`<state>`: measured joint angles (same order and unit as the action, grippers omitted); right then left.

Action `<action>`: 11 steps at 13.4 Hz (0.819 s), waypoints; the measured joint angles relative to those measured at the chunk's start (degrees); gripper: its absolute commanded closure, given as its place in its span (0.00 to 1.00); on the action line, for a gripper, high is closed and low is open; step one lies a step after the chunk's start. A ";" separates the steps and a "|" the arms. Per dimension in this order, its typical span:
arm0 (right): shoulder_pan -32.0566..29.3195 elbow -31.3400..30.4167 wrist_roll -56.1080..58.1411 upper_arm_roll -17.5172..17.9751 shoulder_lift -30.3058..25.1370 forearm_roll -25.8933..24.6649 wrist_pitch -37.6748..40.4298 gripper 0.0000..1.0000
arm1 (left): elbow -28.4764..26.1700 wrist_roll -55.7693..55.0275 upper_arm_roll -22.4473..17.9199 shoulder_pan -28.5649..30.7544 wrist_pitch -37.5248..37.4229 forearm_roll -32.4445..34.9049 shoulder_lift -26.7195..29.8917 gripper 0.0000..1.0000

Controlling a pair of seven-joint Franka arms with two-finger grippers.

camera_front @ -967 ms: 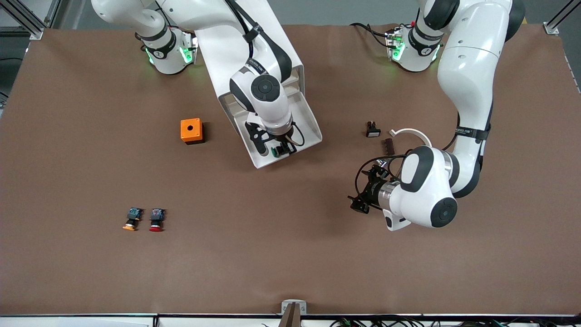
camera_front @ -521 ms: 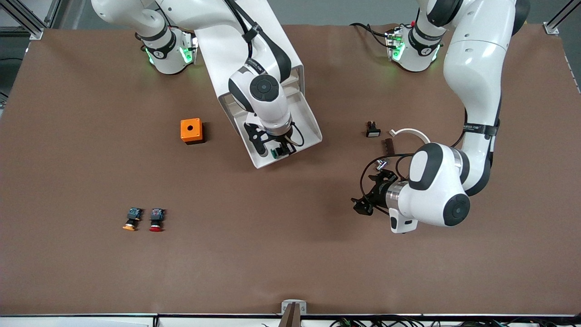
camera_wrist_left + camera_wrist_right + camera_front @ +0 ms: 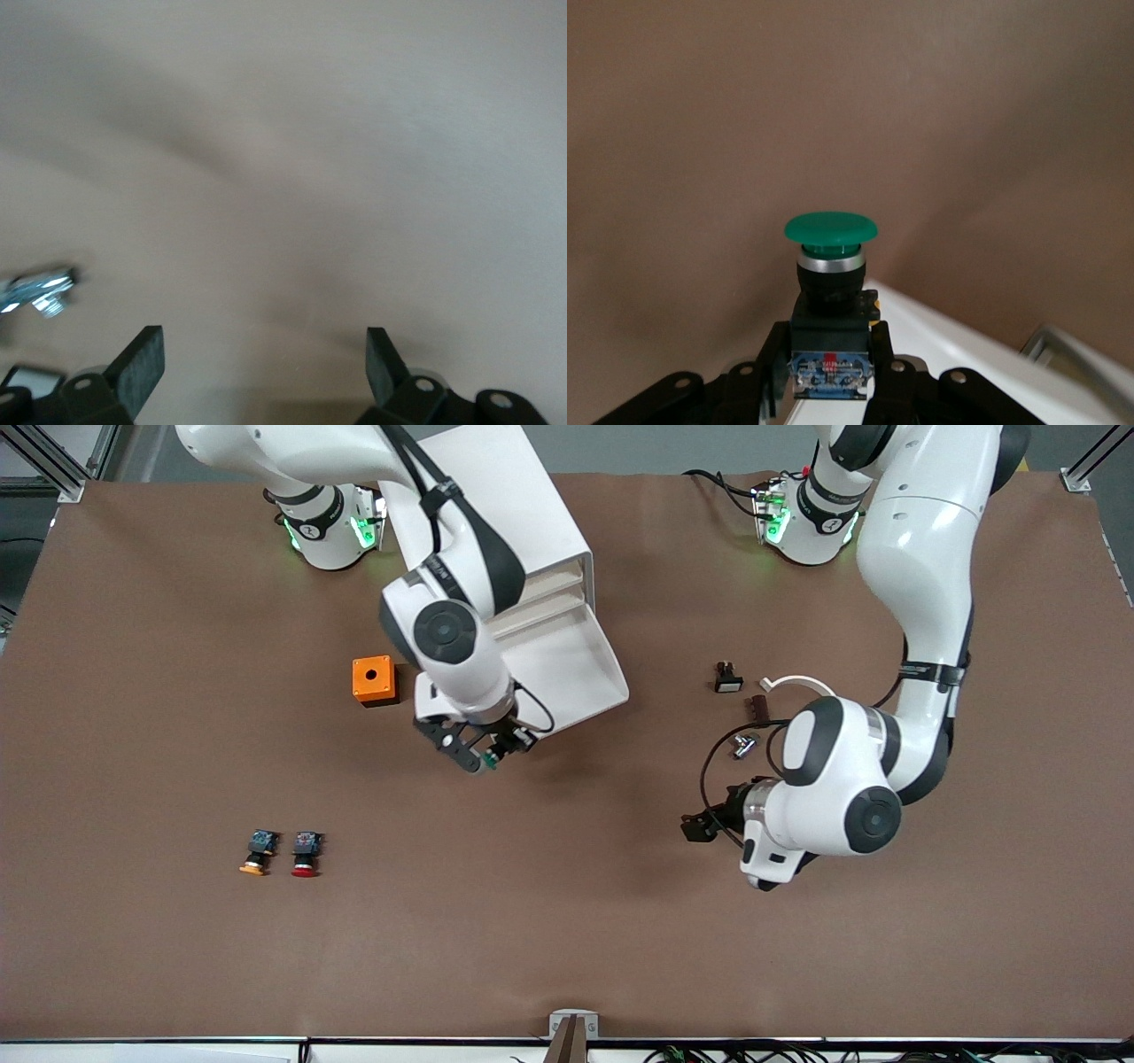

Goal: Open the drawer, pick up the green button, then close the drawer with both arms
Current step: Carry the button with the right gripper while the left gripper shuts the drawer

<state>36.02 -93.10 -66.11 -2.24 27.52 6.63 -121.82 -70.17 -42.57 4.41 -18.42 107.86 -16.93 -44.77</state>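
The right gripper [image 3: 485, 755] has lifted clear of the open drawer [image 3: 567, 664] and now hangs over bare table just past the drawer's front edge, its fingers clamped on the button [image 3: 489, 760]. A second ago the same gripper was down inside the tray, closed on the green button's rear block there. In the right wrist view the button [image 3: 830, 292] stands upright between the fingers [image 3: 772, 354], gripped by its blue-grey rear block with the green cap pointing away from the palm; a white corner of the drawer [image 3: 957, 345] shows just beside the fingers.

The left gripper [image 3: 704, 824] waits over open table toward the left arm's end, fingers spread wide with nothing between them, as the left wrist view [image 3: 261, 372] confirms. It has shifted only slightly over the last second. A small metal part [image 3: 40, 290] lies on the table just outside one of its fingers, with a small black part [image 3: 728, 677] and a white curved handle nearby.

With the button out of the tray, the opening and taking steps look done. What likely remains is setting the button down and pushing the drawer shut, a job the idle left arm appears free to share. The orange-capped button [image 3: 257, 852] and the red-capped button [image 3: 306, 854] lie untouched, well apart from either gripper, while the orange box [image 3: 373, 680] lies close beside the right one.
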 measured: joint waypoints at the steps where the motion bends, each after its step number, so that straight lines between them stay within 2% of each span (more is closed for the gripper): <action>1: -2.20 0.01 6.23 -0.06 0.02 0.00 0.00 0.95 | -0.30 0.35 0.07 -1.55 2.50 1.43 -0.32 0.00; 4: -9.64 0.06 25.81 -0.23 0.15 0.04 -0.01 0.94 | -0.81 0.44 0.26 -6.32 7.20 5.41 -1.56 0.00; 7: -16.68 0.06 42.68 -0.22 1.69 0.15 -1.27 0.94 | -1.15 0.44 0.27 -9.51 8.65 5.85 -2.80 0.00; 11: -21.17 0.02 55.80 -0.17 6.87 0.18 -7.49 0.94 | -2.70 -2.06 0.36 -13.20 9.68 5.85 -3.68 0.00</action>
<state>14.85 -93.08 -10.31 -2.41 34.39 6.81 -129.31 -72.88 -44.63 4.77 -31.62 117.54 -11.08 -48.44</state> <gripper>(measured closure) 0.595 0.000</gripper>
